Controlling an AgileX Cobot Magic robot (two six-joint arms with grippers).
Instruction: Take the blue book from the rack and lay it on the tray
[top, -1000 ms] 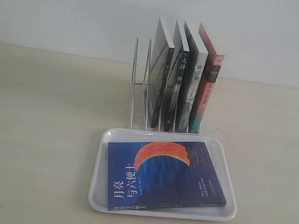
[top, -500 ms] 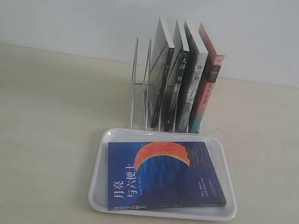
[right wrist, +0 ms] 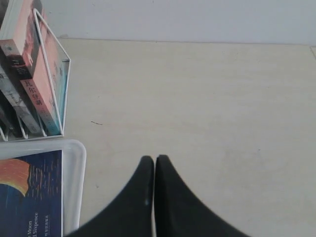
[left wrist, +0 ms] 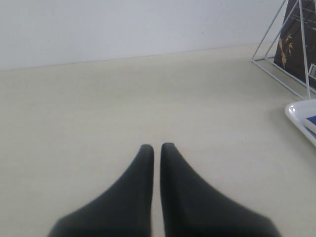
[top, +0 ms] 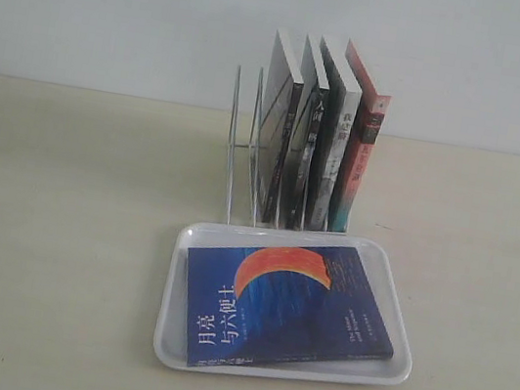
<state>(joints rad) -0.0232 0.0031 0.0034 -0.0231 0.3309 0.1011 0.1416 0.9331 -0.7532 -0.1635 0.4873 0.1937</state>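
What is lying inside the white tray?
The blue book lies flat inside the tray, cover up, with nothing on top of it. It hides most of the tray's floor, so anything beneath the book cannot be seen.

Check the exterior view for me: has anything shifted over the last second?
Nothing visibly changed. The blue book lies flat on the tray as before, the four other books stand in the rack, and no arm has come into that view.

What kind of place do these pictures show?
Probably a staged test bench: a beige table against a plain white wall, with a silver wire book rack and a glossy white plastic tray.
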